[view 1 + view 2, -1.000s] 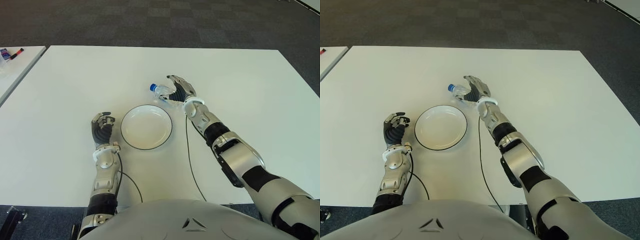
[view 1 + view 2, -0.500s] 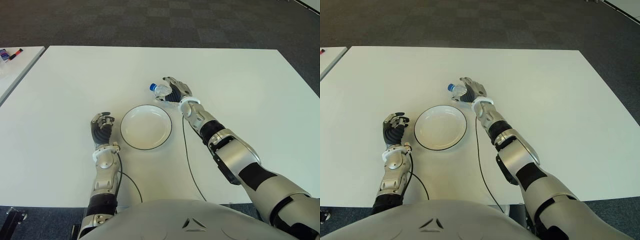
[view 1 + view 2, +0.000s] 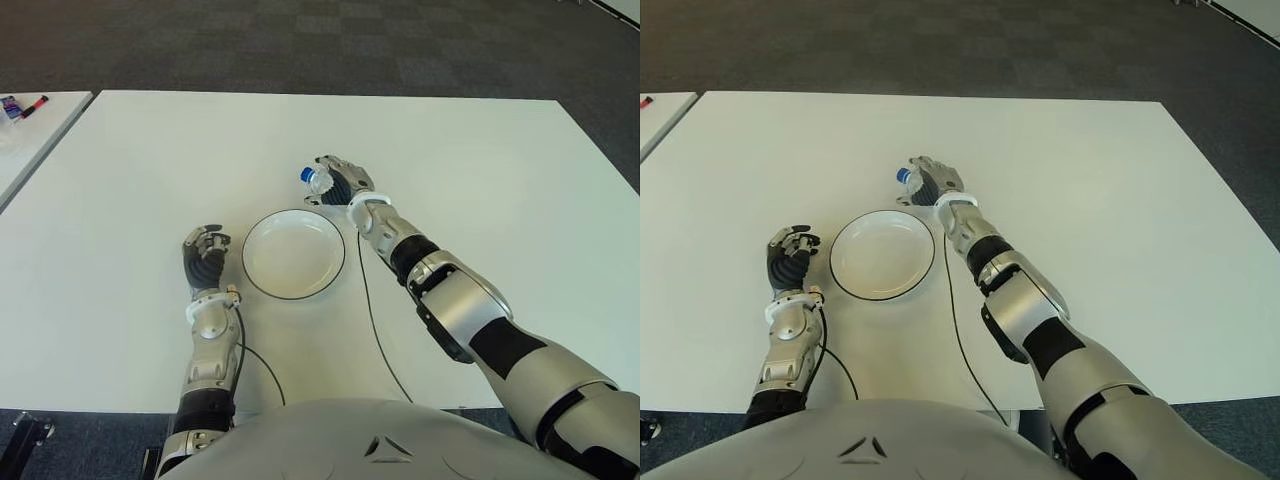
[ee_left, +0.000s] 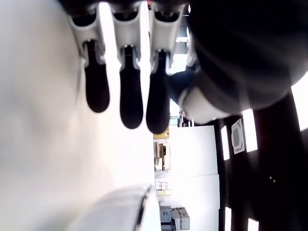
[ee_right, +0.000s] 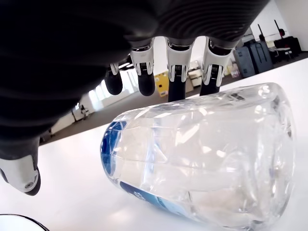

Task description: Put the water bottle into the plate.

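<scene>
The clear water bottle (image 5: 202,159) with a blue cap (image 3: 308,176) lies on its side on the white table (image 3: 480,170), just beyond the far right rim of the white plate (image 3: 293,255). My right hand (image 3: 340,182) arches over the bottle, covering most of it. In the right wrist view its fingers (image 5: 177,65) reach over the top and the thumb stands off to one side, not closed on the bottle. A sliver of the plate's rim (image 5: 14,222) shows nearby. The plate holds nothing. My left hand (image 3: 204,255) shows to the left of the plate, holding nothing.
A thin black cable (image 3: 372,320) runs along the table from my right wrist toward the near edge. A second white table (image 3: 30,130) stands at the far left with markers (image 3: 25,106) on it. Dark carpet lies beyond the table's far edge.
My right hand has slid left over the bottle and its fingers have curved down around it, so less of the bottle shows. The bottle, plate and left hand have stayed put.
</scene>
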### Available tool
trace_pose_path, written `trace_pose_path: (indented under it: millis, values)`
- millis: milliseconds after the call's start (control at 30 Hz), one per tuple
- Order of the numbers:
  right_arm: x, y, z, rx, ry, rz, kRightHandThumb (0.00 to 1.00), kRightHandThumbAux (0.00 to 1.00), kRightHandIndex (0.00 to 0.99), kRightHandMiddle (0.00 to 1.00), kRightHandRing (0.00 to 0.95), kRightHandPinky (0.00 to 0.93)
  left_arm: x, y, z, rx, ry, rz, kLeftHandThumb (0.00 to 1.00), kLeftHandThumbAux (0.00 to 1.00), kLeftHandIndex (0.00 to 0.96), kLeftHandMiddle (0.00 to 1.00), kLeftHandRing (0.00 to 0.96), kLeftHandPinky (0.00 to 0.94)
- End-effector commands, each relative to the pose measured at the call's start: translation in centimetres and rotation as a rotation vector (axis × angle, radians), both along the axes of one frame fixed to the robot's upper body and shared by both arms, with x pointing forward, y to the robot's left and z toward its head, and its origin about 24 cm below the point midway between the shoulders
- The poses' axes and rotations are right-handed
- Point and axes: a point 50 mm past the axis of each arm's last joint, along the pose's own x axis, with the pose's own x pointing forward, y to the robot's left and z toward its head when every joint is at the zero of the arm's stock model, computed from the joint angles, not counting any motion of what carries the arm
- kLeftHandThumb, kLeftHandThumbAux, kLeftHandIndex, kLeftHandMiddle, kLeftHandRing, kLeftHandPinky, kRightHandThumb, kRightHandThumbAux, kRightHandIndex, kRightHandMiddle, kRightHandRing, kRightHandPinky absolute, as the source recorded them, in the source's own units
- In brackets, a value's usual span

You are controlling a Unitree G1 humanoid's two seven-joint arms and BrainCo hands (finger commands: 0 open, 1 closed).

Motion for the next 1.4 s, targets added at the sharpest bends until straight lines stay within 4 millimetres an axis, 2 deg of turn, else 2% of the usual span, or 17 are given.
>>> trace_pose_path:
  millis: [33,500,1000,1400]
  values:
    - [-0.1,0.2,-0.3,-0.020,0.013,-0.003,0.272,0.520,0.000,0.081,0.147,0.218,-0.6,-1.0,-0.8,-0.043,0.044,0.012,0.693,0.722,0.426,0.551,0.521,0.480]
    - [-0.3,0.2,-0.5,0.002,0.018,-0.008,0.255,0.524,0.000,0.047,0.094,0.167,-0.8,-1.0,-0.7,-0.055,0.025,0.010,0.694,0.722,0.427,0.550,0.523,0.498]
    - [-1.0,0.7,-0.6,0.103,-0.014,0.017,0.291,0.544,0.000,0.079,0.137,0.242,-1.1,-0.8,-0.7,-0.042,0.026,0.012,0.693,0.722,0.426,0.552,0.524,0.483]
    - [-1.6,0.9,-0.8,0.153,-0.037,0.055,0.279,0.558,0.000,0.088,0.158,0.241,-1.4,-0.6,-0.5,-0.045,0.029,0.020,0.691,0.723,0.426,0.549,0.515,0.476]
